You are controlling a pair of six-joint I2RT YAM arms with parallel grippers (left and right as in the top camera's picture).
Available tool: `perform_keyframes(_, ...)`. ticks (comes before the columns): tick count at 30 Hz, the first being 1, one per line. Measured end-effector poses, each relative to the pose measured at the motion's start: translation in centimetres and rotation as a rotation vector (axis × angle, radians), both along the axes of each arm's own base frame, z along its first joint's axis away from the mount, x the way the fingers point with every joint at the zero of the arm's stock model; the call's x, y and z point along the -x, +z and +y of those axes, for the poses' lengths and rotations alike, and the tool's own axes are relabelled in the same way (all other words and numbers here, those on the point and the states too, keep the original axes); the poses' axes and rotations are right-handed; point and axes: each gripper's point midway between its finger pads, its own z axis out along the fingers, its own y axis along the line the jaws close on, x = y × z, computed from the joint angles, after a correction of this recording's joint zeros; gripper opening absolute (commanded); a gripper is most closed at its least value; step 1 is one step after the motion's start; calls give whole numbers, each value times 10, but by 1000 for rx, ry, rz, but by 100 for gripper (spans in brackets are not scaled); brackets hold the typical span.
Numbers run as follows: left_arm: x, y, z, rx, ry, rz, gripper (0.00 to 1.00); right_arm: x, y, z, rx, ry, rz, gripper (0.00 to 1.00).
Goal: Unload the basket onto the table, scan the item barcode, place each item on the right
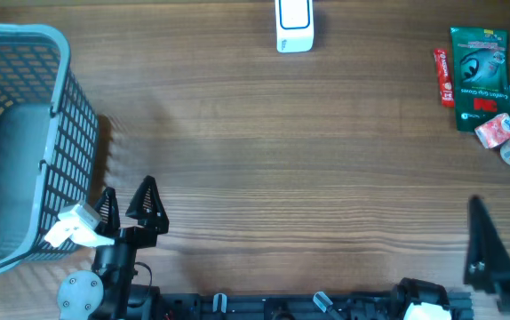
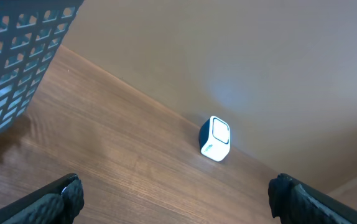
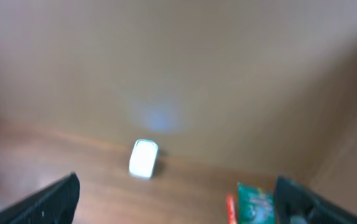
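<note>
Left of the scanner (image 1: 294, 25) and nearer you, your left gripper (image 1: 127, 190) sat empty with its fingers apart. The items, green packet (image 1: 480, 76) biggest, lay well right of the scanner, packet's long axis pointing away from you. Your right gripper (image 3: 178, 208), also spread and empty, was nearer, with the packet straight ahead.

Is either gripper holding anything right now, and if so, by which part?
Nothing is held: left gripper and right gripper are both open and empty.
</note>
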Motion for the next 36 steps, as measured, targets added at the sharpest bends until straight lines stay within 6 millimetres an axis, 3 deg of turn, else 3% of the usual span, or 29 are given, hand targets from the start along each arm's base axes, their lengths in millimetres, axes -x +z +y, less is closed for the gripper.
perform_keyframes(1,0,0,0,0,0,0,100,-5,0,3,13,33,-49,100)
perform_keyframes(8,0,0,0,0,0,0,100,-31,-85,18,27,170,-340,100)
perform_keyframes(16,0,0,0,0,0,1,100,-72,-172,15,-124,204,-466,100)
perform_keyframes(24,0,0,0,0,0,0,100,-116,-274,2,-256,132,-266,100)
perform_keyframes(30,0,0,0,0,0,0,100,-128,-316,-3,-283,77,-141,100)
perform_keyframes(33,0,0,0,0,0,0,100,-131,-349,-8,-294,30,-13,100)
perform_keyframes(36,0,0,0,0,0,0,100,-132,-353,-11,-295,11,1,100)
